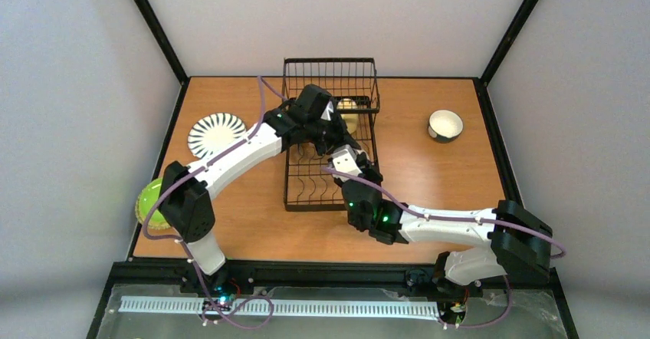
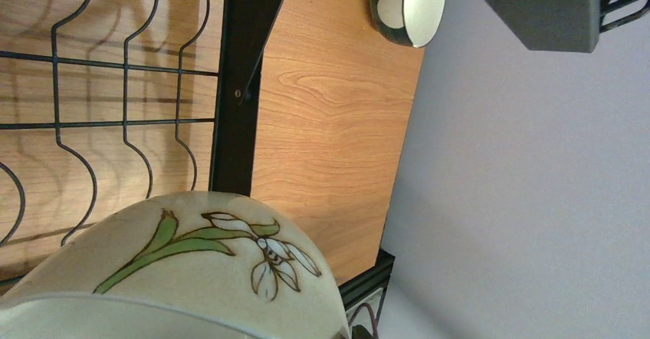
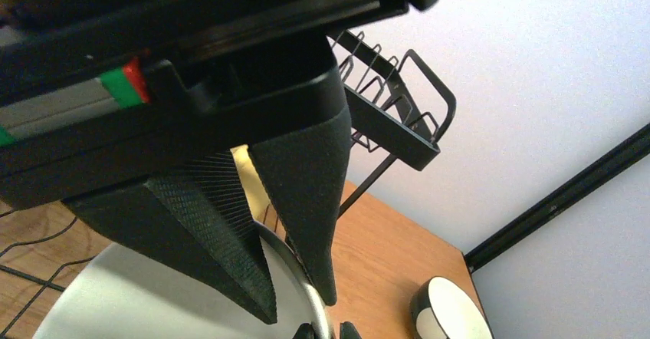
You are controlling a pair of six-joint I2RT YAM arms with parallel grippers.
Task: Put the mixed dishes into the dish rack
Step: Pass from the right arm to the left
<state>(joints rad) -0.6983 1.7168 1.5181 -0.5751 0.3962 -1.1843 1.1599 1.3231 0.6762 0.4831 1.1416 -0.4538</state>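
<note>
right gripper (image 3: 295,308): fingers nearly together, pinched on the rim of a cream dish (image 3: 153,301), one tip inside and one outside
cream dish: down over the wires of the dish rack (image 1: 306,178); honestly can't tell if it's the mug or the bowl
left gripper (image 1: 331,124): over the rack by its taller basket end; its fingers don't show, so no idea if it's wide or narrow
flowered cream piece (image 2: 192,270): right up against the left wrist camera, rack wires behind it
teal-and-white cup (image 1: 445,125): on the table (image 1: 429,193), well right of the rack
striped plate (image 1: 217,134): flat, left of the rack
lime-green plate (image 1: 147,201): at the table's left edge, partly under the left arm
</note>
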